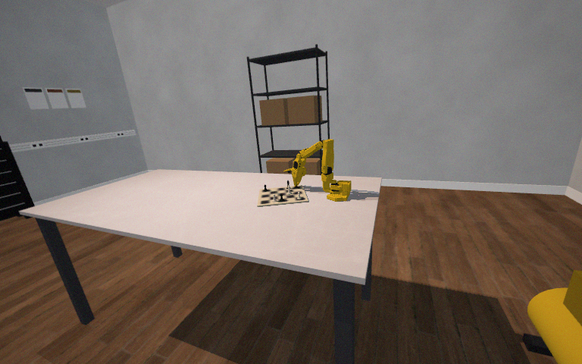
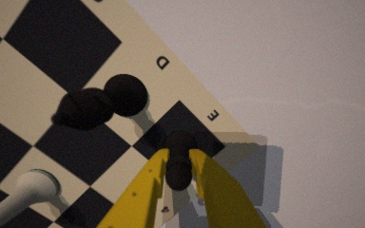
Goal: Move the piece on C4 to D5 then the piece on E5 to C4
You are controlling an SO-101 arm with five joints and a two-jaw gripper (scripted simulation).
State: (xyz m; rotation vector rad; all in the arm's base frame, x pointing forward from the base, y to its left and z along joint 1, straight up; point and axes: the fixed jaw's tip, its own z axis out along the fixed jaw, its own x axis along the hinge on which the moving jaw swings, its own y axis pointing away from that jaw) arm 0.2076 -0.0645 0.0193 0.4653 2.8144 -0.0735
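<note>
In the wrist view my gripper (image 2: 180, 167) is shut on a black piece (image 2: 179, 159) that stands over the dark corner square by the edge letter E (image 2: 212, 115). Another black piece (image 2: 125, 95) stands on the light square by the letter D (image 2: 163, 62), with its dark upper part to the left. A white piece (image 2: 29, 189) shows at the lower left. In the exterior view the chessboard (image 1: 283, 196) lies on the table beside the yellow arm (image 1: 319, 167), whose gripper (image 1: 293, 183) reaches down over the board's far right part.
The arm's base (image 1: 339, 189) sits right of the board near the table's right edge. Several other pieces stand on the board. A black shelf with boxes (image 1: 292, 109) stands behind the table. A yellow object (image 1: 555, 317) is at the lower right.
</note>
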